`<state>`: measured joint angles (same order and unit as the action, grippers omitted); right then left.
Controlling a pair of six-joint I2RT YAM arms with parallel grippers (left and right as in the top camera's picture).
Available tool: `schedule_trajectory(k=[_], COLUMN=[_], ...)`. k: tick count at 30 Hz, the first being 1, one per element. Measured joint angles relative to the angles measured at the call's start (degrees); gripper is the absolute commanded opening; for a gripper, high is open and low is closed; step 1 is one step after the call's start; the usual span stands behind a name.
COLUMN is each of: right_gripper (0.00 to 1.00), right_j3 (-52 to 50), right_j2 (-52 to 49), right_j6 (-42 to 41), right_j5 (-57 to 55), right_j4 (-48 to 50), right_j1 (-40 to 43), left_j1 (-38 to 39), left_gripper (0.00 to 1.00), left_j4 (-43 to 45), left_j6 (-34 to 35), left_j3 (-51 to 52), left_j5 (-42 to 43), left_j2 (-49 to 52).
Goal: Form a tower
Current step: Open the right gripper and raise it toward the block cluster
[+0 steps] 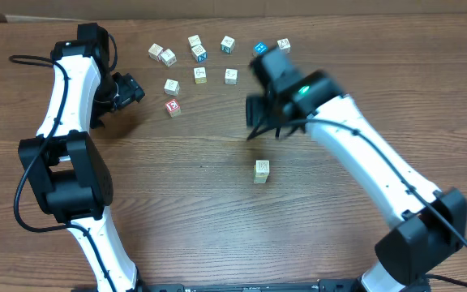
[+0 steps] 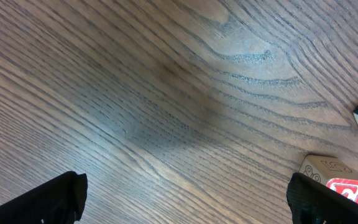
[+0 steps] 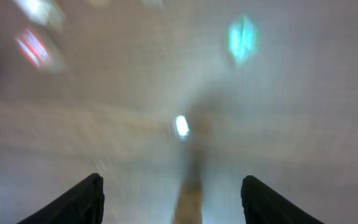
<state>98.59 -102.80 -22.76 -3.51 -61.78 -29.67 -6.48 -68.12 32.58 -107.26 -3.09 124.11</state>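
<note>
The right wrist view is smeared with blur. The right gripper [image 3: 173, 199] hangs above the table, jaws apart, empty. The left gripper [image 2: 185, 199] gapes wide.

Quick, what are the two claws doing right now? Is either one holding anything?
Left gripper: open, holding nothing, above bare wooden table.
Right gripper: open, empty; its view is blurred.
</note>
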Motion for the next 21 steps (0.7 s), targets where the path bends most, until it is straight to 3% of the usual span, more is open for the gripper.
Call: schedule_trajectory(k=[5, 15, 21], right_gripper=[0.45, 0.46, 0.56], right_j3=[2.3, 2.3, 2.3], right_j2=[0.2, -7.8, -16.9], right_j6=[7.0, 16.5, 23.3], right_j5=[-0.4, -0.8, 2.4], right_j4=[7.3, 13.9, 14.2], right_j1=[4.5, 10.1, 10.8], left_j1=[0.0, 0.0, 0.0], left_gripper=[0.99, 1.00, 1.00], left_j4=[0.0, 0.0, 0.0], left_j6=[0.0, 0.0, 0.0], left_j3=[0.0, 0.0, 0.0], left_j5=[0.0, 0.0, 0.0], left_j2=[0.0, 0.0, 0.0])
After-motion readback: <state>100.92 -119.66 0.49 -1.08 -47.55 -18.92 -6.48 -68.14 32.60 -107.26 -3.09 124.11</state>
